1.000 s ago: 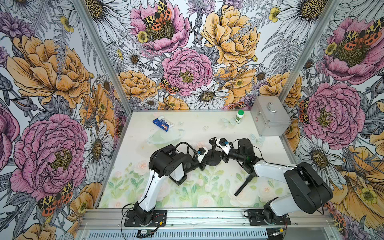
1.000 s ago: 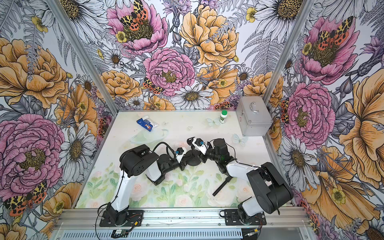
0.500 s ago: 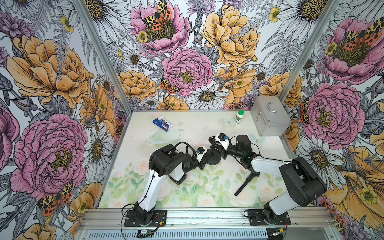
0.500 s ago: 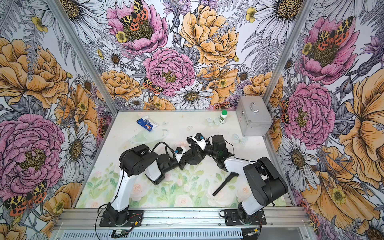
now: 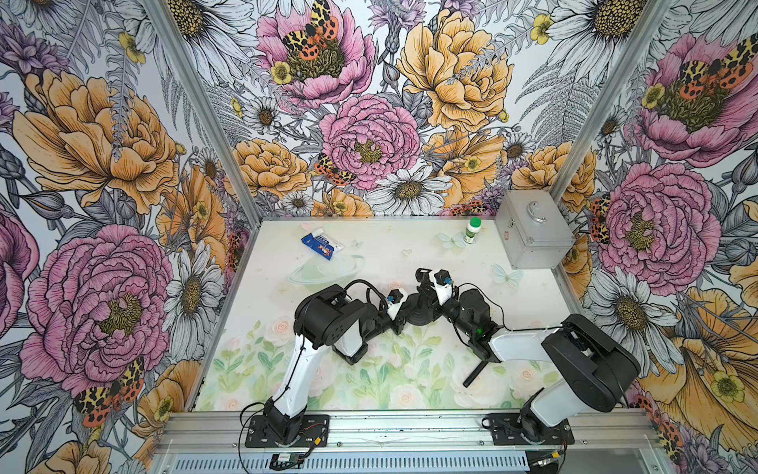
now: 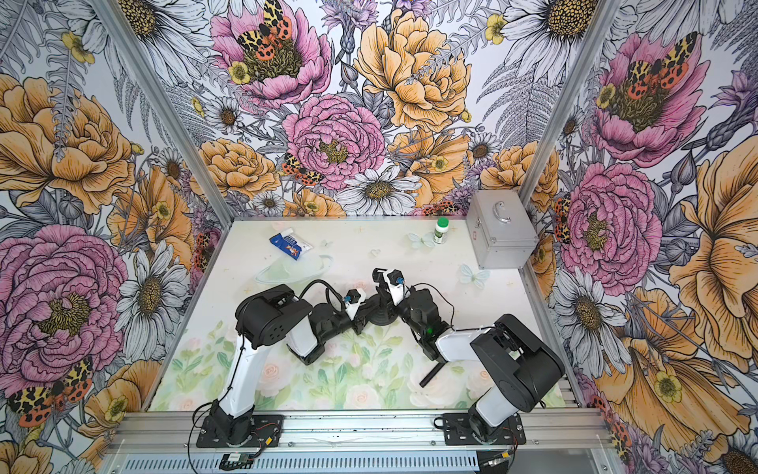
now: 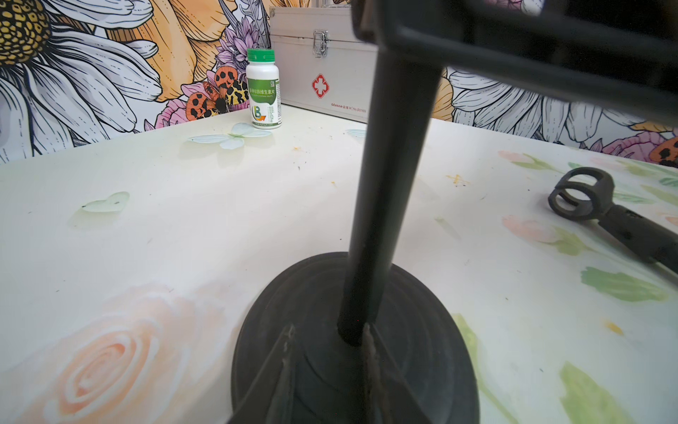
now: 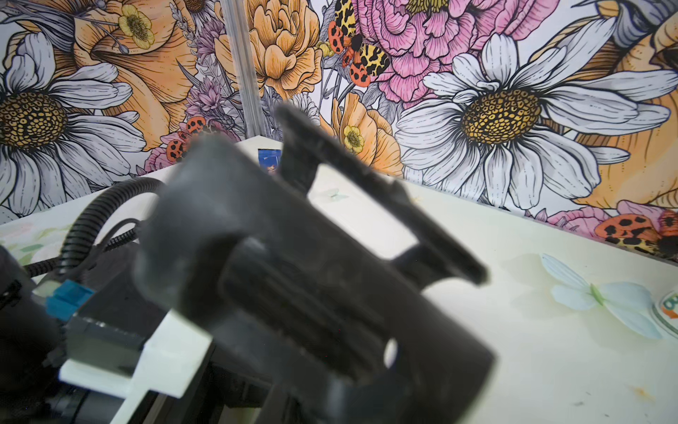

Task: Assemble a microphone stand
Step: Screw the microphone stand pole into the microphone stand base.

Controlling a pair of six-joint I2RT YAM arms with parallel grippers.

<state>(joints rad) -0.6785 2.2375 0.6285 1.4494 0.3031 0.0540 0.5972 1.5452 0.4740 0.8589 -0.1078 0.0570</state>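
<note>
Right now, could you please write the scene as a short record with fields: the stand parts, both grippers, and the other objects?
base: round black disc, flat on the table
pole: black, rising from the base's centre
clip part: lying on the table, apart from the base, not mounted
left gripper: low at the base, fingers either side of the pole's foot; grip unclear
right gripper: near the pole's upper end; view blurred, grip unclear
others: green-capped bottle, metal case, blue packet
</note>
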